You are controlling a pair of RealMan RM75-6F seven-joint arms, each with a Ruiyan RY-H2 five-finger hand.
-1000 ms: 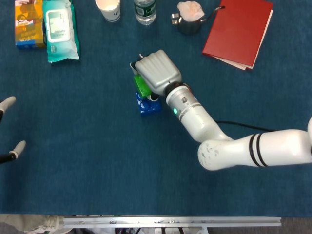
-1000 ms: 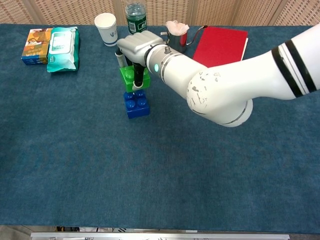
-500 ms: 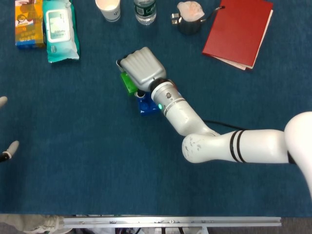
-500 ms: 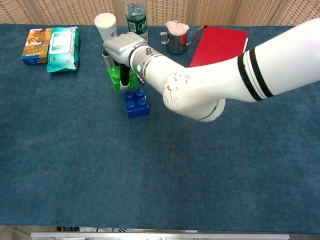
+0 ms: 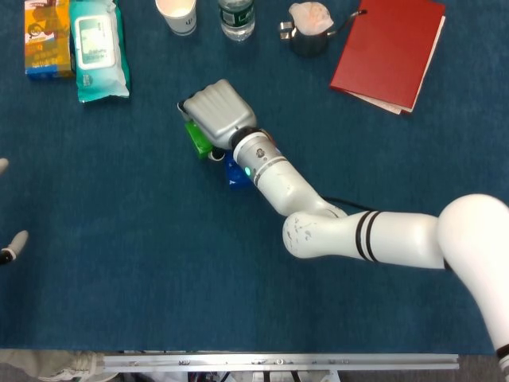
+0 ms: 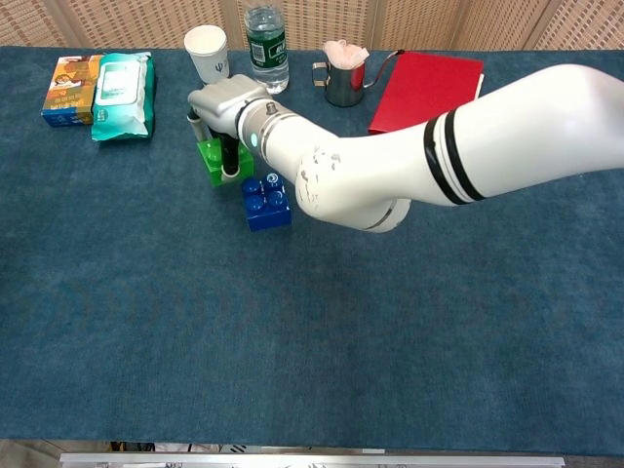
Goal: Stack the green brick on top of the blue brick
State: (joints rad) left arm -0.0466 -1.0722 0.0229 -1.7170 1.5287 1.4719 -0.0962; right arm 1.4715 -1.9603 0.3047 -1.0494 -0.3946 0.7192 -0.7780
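At the far left edge of the head view only a few fingertips of the left robot hand (image 5: pixel 8 247) show, apart from one another and with nothing between them, so it reads as open and idle. Along the far side of the blue tabletop (image 6: pixel 146 322), going rightward, lie a small carton (image 6: pixel 66 89), a pack of wipes (image 6: pixel 123 95), a paper cup (image 6: pixel 208 51), a water bottle (image 6: pixel 266 34), a metal jug (image 6: pixel 342 78) and a red book (image 6: pixel 425 90).

The right robot hand (image 6: pixel 222 105) is closed around the green brick (image 6: pixel 216 160), fingers wrapped down over its sides. The brick sits low, at or just above the cloth (which of the two cannot be told), and just to the left of the blue brick (image 6: pixel 267 205), a little farther from the robot. The blue brick stands alone with its studs bare, so the stacking is not yet done.

To finish well, the green brick likely needs lifting clear above the blue studs, then carrying right and toward the robot until it is squarely overhead. Its edges should be turned parallel with the blue brick's before lowering, since a skewed approach would catch on the studs. A straight, firm press downward ought to seat it; a sideways shove risks sliding the loose blue brick across the cloth.
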